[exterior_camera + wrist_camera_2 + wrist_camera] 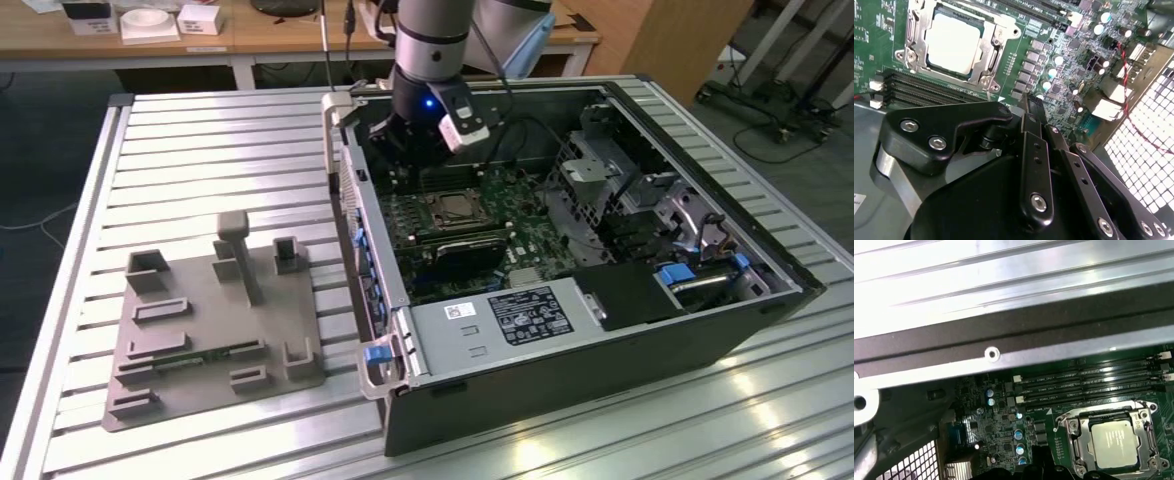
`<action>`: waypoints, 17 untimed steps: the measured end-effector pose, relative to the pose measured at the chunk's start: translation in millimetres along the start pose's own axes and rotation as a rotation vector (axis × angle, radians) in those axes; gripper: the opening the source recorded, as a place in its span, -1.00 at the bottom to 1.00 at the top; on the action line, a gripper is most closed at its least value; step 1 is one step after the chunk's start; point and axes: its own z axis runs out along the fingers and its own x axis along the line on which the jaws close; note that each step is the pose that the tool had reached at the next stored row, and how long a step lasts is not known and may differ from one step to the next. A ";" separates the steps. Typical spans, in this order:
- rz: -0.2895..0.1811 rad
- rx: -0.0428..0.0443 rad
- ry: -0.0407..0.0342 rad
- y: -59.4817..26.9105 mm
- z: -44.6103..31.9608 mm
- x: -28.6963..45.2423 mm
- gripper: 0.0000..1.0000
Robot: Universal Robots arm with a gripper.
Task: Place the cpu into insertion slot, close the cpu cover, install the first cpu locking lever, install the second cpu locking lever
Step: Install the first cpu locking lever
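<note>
**Exterior view.** Open case (601, 330) on a slatted table (200, 130). The arm (434, 40) reaches down into it. Gripper (411, 155) hangs over the board (514, 195), near the slot (454, 207) but apart from it. A grey fixture (214, 320) lies on the table, to the exterior view's left of the case.

**Second wrist view.** Gripper (1028, 102) in the foreground, fingers (1031, 145) pressed together, holding nothing. The tip sits beside the memory slots (929, 90), off one corner of the slot (909, 35). The cpu (954, 42) is seated in the slot, pale top up. The cover (985, 47) lies flat around it – its window frames the chip.

**First wrist view.** The cpu (1114, 440) sits in the slot (1076, 432) with the cover (1148, 437) down over its edges. Memory slots (1089, 382) run just beside. Whether the levers are latched – cannot tell.
</note>
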 end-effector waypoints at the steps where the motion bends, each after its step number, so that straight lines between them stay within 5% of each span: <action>1: -0.002 0.0000 0.0001 1.3 0.1 0.2 -0.80; 17: -0.023 0.0003 0.0008 6.4 0.2 1.9 -0.80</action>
